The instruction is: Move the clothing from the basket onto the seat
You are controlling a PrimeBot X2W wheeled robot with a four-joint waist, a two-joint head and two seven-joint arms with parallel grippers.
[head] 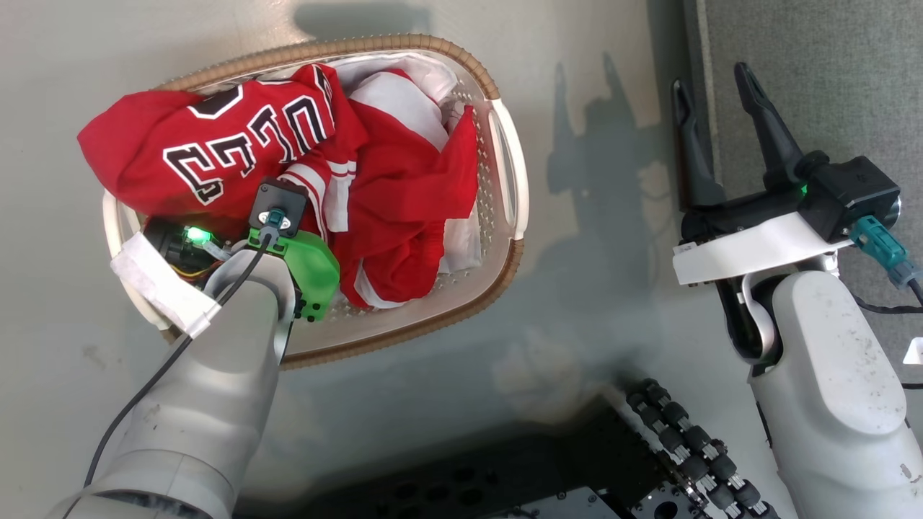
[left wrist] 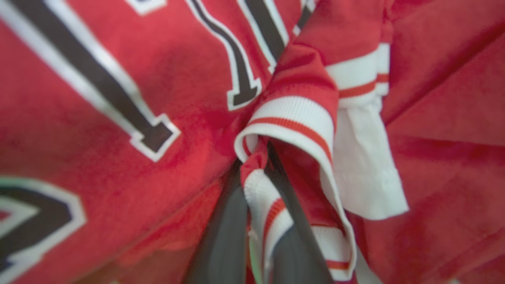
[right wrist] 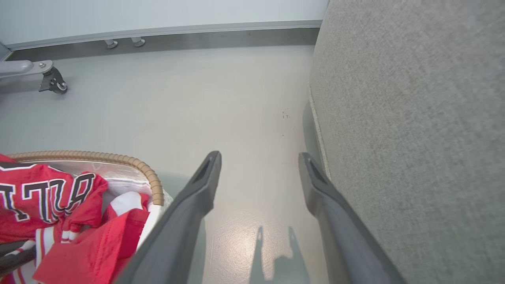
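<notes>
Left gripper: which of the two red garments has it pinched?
The lettered jersey, by its striped trim; the plainer red-and-white piece lies outside the jaws.

We seem to be in a robotics lab. We see bare grey floor (right wrist: 236, 98), a plain wall (right wrist: 158, 15) and castered frame (right wrist: 47, 75) at upper left, the seat (right wrist: 414, 118) at right.

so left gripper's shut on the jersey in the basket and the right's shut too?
No: the right gripper is open, as the right wrist view shows. The left gripper is shut on the jersey in the basket.
</notes>
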